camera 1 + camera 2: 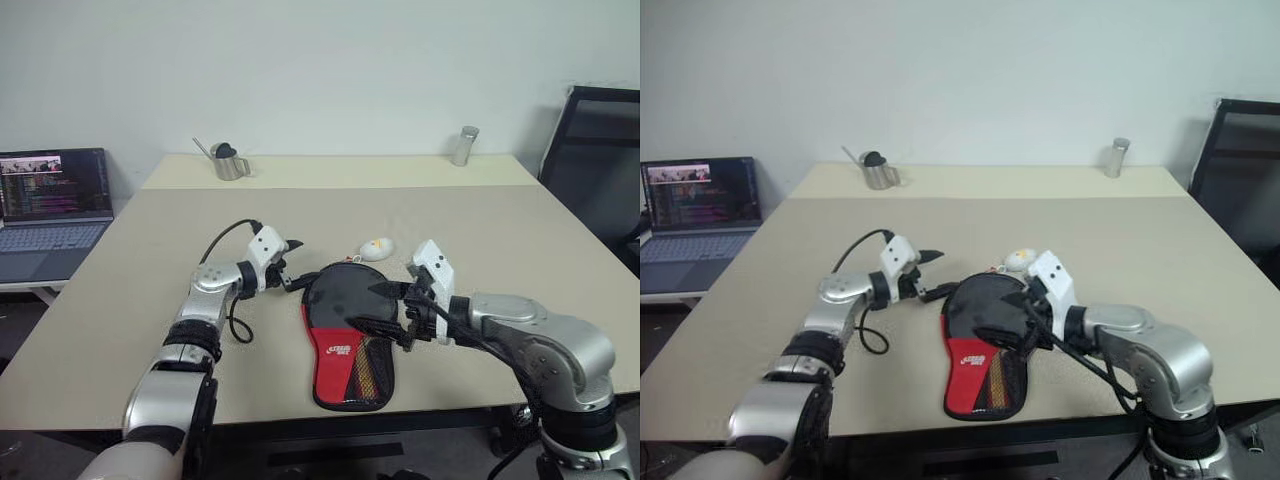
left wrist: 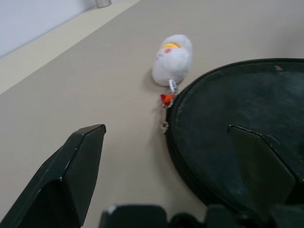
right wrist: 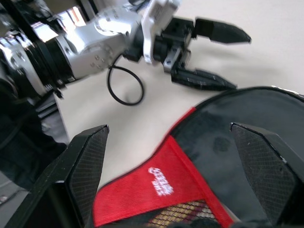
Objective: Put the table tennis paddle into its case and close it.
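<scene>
The case (image 1: 345, 300) lies flat near the table's front edge, with its black round head away from me and its red lower front and mesh pocket toward me. No table tennis paddle is in view. My left gripper (image 1: 300, 264) hovers open just left of the case's round head (image 2: 237, 123), its fingers holding nothing. My right gripper (image 1: 378, 308) hangs open a little above the case's right side (image 3: 228, 142), also holding nothing. The right wrist view takes in the left gripper (image 3: 242, 61) beyond the case.
A small white plush charm (image 1: 376, 248) hangs off the zipper at the case's far edge. A black cable (image 1: 235, 320) loops beside my left arm. At the back stand a metal cup (image 1: 230, 162) and a metal bottle (image 1: 464, 145). A laptop (image 1: 55, 200) sits left, a black chair (image 1: 600, 150) right.
</scene>
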